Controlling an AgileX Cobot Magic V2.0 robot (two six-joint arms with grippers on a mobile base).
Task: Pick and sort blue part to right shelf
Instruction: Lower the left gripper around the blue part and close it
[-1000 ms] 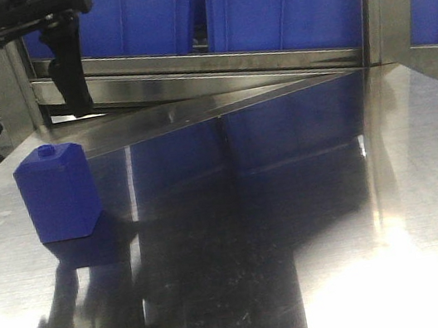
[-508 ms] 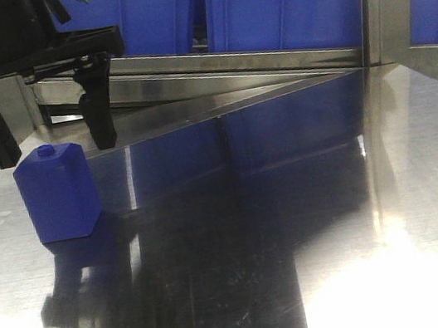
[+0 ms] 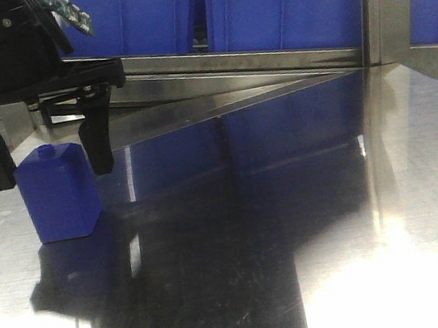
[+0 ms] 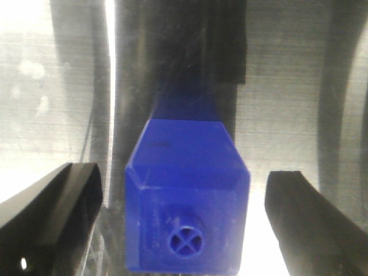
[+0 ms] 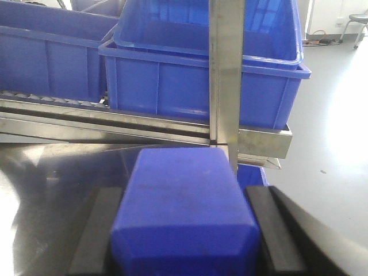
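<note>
On table [image 3: 334, 195], left fingers [image 4: 57, 207] wide around knobbed blue block [image 4: 187, 190], right fingers [image 5: 98, 230] clamped on blue part [image 5: 184, 213], facing shelf [image 5: 227, 75].

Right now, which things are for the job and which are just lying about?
For the job: blue part in the right hand; right shelf with blue bins.
Also for the job: knob-topped blue block on the table, straddled by the open left hand.
</note>
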